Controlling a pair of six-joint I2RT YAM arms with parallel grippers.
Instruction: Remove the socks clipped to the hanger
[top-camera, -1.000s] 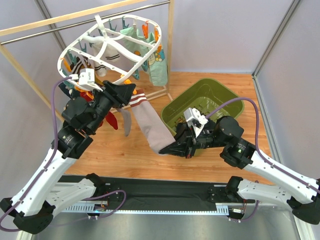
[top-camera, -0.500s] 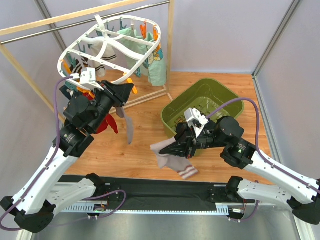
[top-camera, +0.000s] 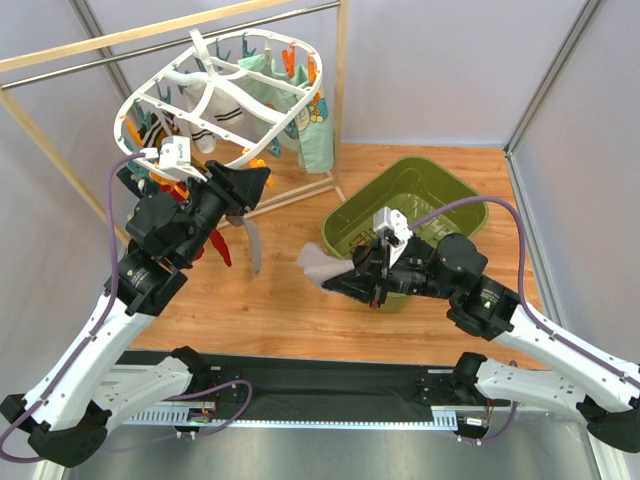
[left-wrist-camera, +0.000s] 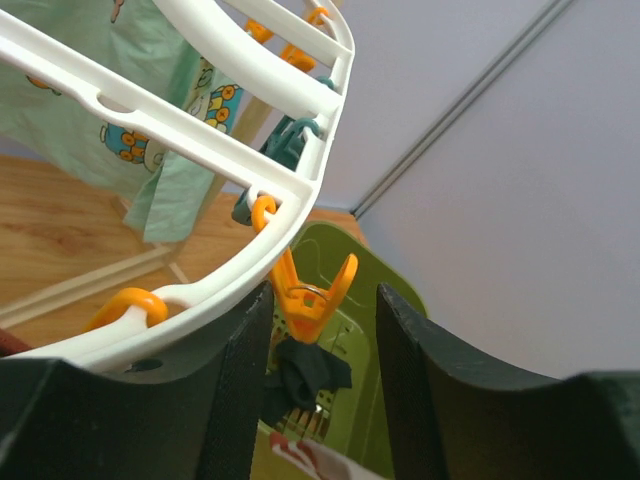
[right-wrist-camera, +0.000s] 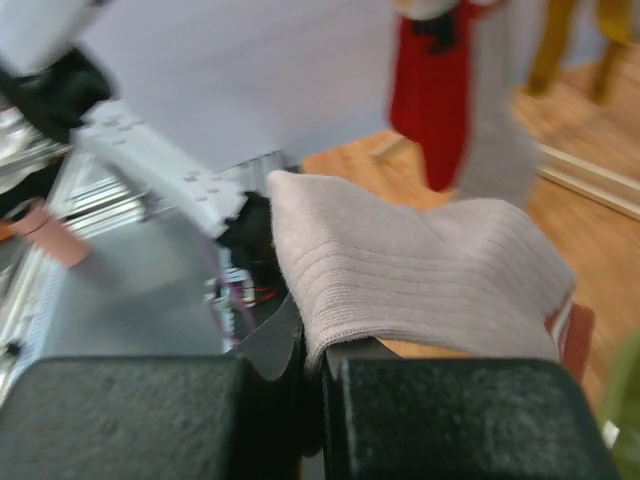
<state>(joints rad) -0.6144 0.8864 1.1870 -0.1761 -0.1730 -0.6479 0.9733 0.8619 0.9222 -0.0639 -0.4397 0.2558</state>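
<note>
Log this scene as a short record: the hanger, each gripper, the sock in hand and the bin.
hanger: white plastic oval drying frame, mint green printed socks clipped on
left gripper: open, fingers either side of an orange plastic clothespin on the frame
right gripper: shut on a grey ribbed fabric sock
bin: olive green plastic tub, grey sock held beside its left corner

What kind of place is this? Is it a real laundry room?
Probably a robot lab staged for laundry: plain grey panel walls, a white sock hanger on a metal rail, and two robot arms bolted down.
</note>
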